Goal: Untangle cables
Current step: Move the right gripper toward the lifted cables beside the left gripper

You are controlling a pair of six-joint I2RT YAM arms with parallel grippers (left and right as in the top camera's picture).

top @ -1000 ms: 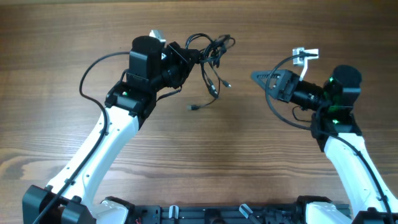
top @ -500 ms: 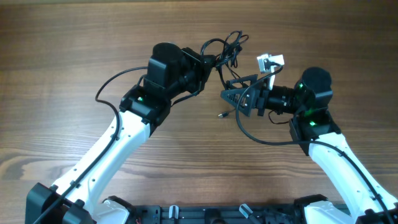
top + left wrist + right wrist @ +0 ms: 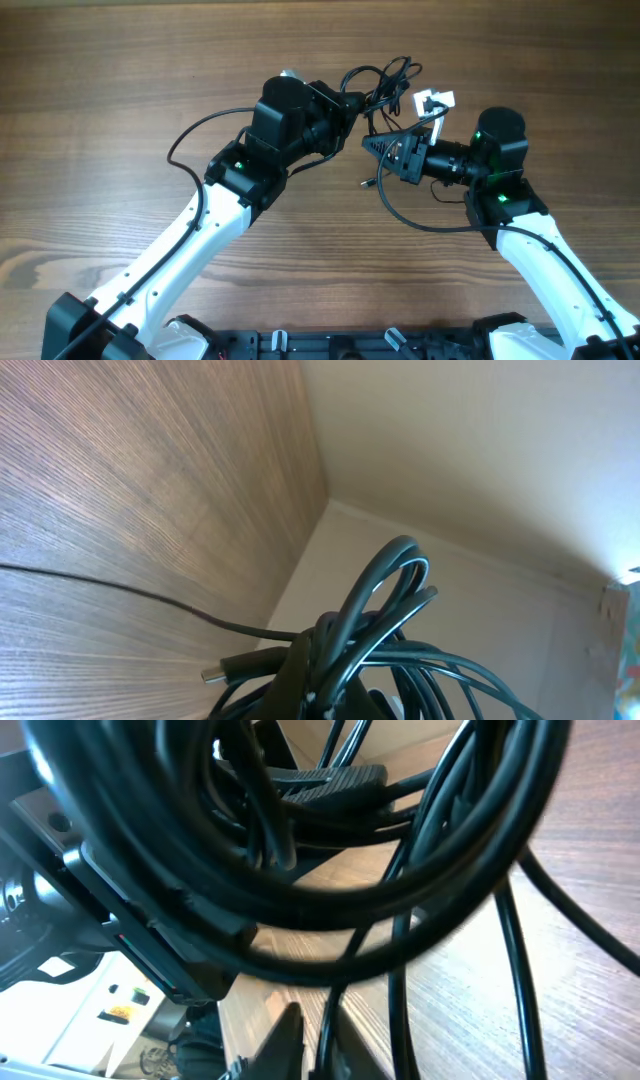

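Observation:
The cables (image 3: 385, 80) are a bunch of thin black loops held up off the table in my left gripper (image 3: 350, 104), which is shut on the bunch. In the left wrist view the cables (image 3: 375, 622) rise from between my gripper's tips (image 3: 325, 696), with one plug (image 3: 228, 673) sticking out to the left. My right gripper (image 3: 375, 143) points left just under the bunch and is shut on one hanging strand (image 3: 328, 1020). Above my right gripper (image 3: 322, 1022), thick loops of the cables (image 3: 300, 890) fill the right wrist view. A loose plug end (image 3: 367, 183) dangles below.
The wooden table (image 3: 120, 110) lies under both arms. A white tag (image 3: 436, 100) sits on the right arm, and that arm's own thicker black cable (image 3: 410, 220) loops toward the front. The left arm's body (image 3: 285, 125) is close beside the right gripper.
My left arm carried the bunch to the right. The right arm swung left to under the bunch, and its jaws went from wide open to shut on a strand.

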